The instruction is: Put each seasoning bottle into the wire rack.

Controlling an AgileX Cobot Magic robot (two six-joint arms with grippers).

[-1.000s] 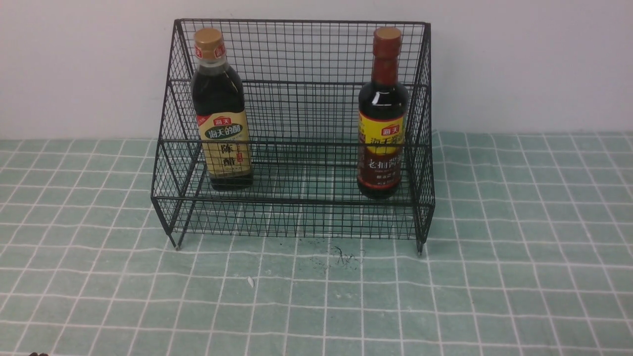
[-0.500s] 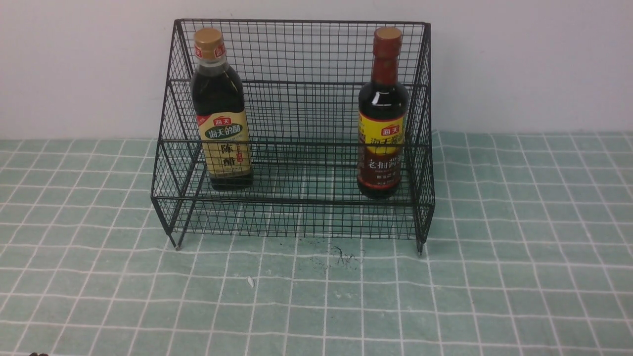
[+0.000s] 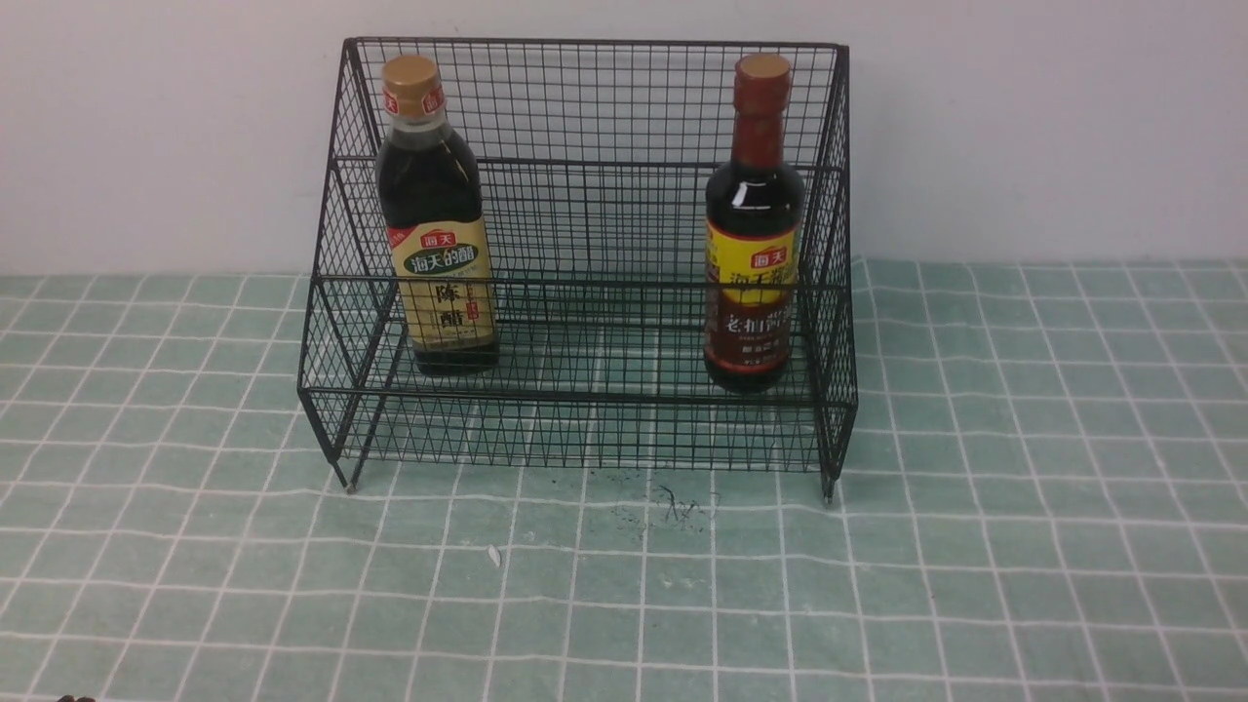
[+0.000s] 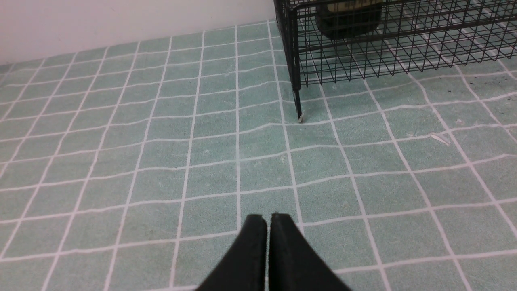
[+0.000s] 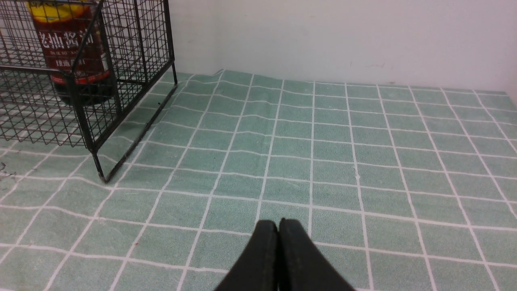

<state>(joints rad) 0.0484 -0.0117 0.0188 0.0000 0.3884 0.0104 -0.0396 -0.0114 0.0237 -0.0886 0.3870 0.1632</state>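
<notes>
The counter [image 3: 1024,546], covered by a green cloth with a white grid, stretched to a pale wall. On it, toward the back, stood the black wire rack [image 3: 595,107] on short legs, its tall back against the wall. Both seasoning bottles stood upright inside the rack on the same tier, well apart: the gold-capped bottle [image 3: 436,219] with the beige label at the robot's left end, and the red-necked bottle [image 3: 756,234] with the yellow-and-brown label at the right end, close to the side mesh.

Neither arm showed in the front view. In the left wrist view the left gripper [image 4: 268,220] hung low over bare cloth, pointed toward the rack's front left leg and well short of it, its black fingers [image 4: 252,250] pressed together and holding nothing. In the right wrist view the right gripper [image 5: 278,224] hung the same way over the cloth off the rack's right side, its fingers [image 5: 295,254] likewise closed tight on nothing.

A small white scrap [image 3: 493,556] and dark specks [image 3: 673,505] lay before the rack.
</notes>
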